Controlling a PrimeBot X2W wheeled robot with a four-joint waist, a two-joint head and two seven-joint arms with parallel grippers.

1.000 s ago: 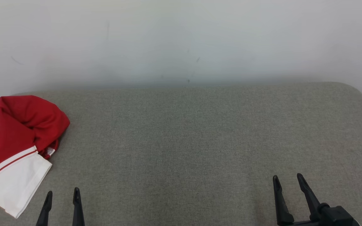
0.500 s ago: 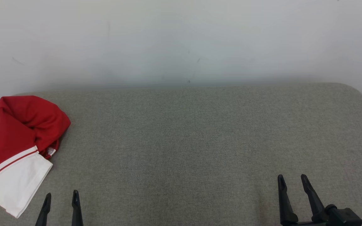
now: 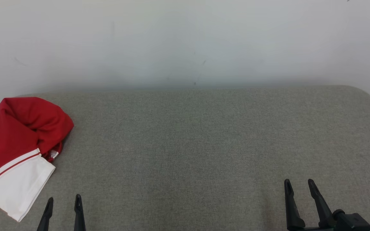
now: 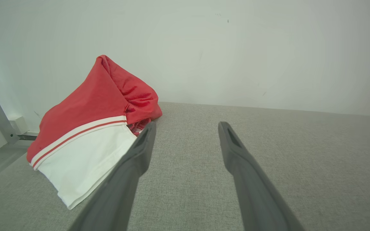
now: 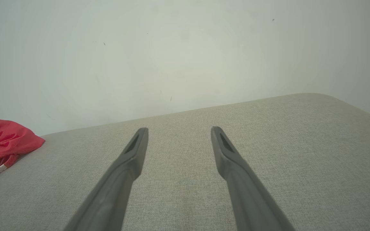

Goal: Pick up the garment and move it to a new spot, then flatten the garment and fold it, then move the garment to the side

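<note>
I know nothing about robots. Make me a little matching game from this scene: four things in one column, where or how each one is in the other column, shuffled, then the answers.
Things:
1. crumpled red and white garment
2. dark two-fingered left gripper
3. dark two-fingered right gripper
4. pale wall

Descriptions:
A. open, low on the right, far from the cloth
B. standing behind the grey fabric surface
C. bunched up at the surface's left edge
D. open, close beside the cloth's white part

Pairs: 1-C, 2-D, 3-A, 4-B
</note>
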